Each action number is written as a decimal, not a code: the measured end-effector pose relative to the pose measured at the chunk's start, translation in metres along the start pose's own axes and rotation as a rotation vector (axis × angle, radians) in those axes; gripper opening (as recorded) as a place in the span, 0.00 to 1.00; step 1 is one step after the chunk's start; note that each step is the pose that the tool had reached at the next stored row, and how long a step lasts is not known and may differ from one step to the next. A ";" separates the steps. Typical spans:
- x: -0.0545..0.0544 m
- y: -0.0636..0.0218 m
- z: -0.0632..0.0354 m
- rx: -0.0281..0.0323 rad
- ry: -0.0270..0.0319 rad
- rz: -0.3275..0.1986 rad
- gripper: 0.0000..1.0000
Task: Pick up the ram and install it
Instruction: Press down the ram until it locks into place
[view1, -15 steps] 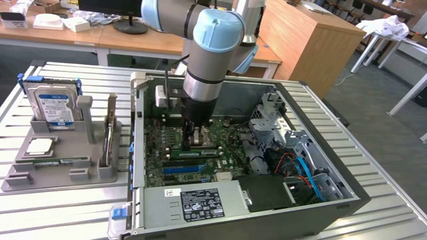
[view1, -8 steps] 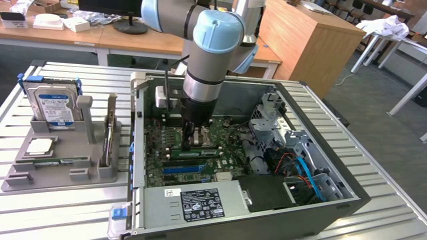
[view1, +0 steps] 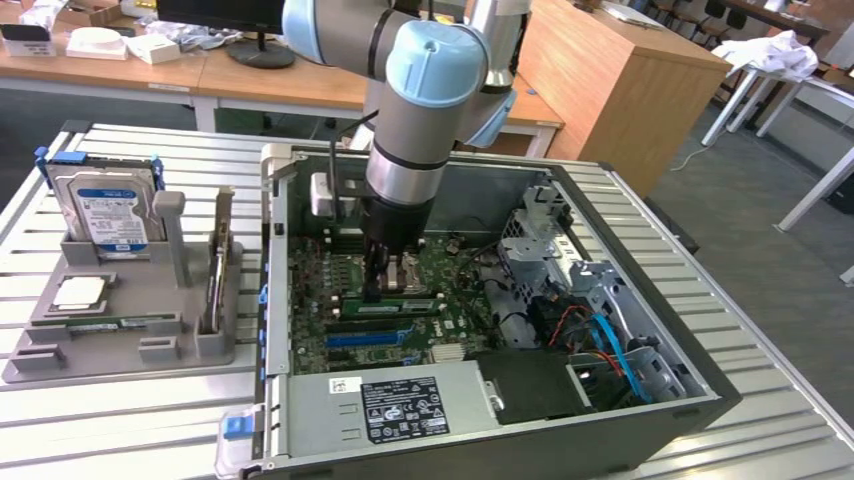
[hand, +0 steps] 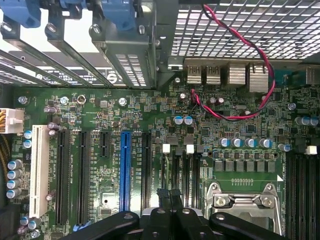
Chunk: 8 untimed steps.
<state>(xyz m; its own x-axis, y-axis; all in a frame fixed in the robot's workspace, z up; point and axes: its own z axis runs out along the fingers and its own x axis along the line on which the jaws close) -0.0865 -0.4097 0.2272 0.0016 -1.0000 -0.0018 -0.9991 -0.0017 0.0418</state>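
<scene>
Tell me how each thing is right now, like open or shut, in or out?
computer case, lying on its side, open.
gripper, shut, down inside the case, right at the ram.
ram, lying along a slot in the case; clicked in or not, cannot tell.
hard drive, standing upright in the grey holder.
blue slot, empty.

1. The flat green motherboard (hand: 100, 115) carried one long bright blue plastic slot (hand: 125, 170) among black ones.
2. The twisted red-and-black wire pair (hand: 260, 60) looped over grey metal mesh (hand: 240, 25).
3. The blocky hard drive (view1: 110, 215) bore a blue-and-white label.
4. The slatted bench (view1: 134, 400) was pale grey.
5. The robot arm (view1: 420, 90) was silver with light blue caps.
</scene>
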 end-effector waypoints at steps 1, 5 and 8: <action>0.000 0.0000 0.0002 -0.0001 0.0001 0.000 0.10; 0.000 0.0000 0.0007 0.0000 0.0001 0.000 0.10; 0.000 0.0000 0.0008 -0.0001 0.0001 0.000 0.10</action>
<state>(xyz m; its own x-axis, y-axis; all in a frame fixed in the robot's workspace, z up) -0.0865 -0.4097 0.2264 0.0016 -1.0000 -0.0017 -0.9991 -0.0017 0.0418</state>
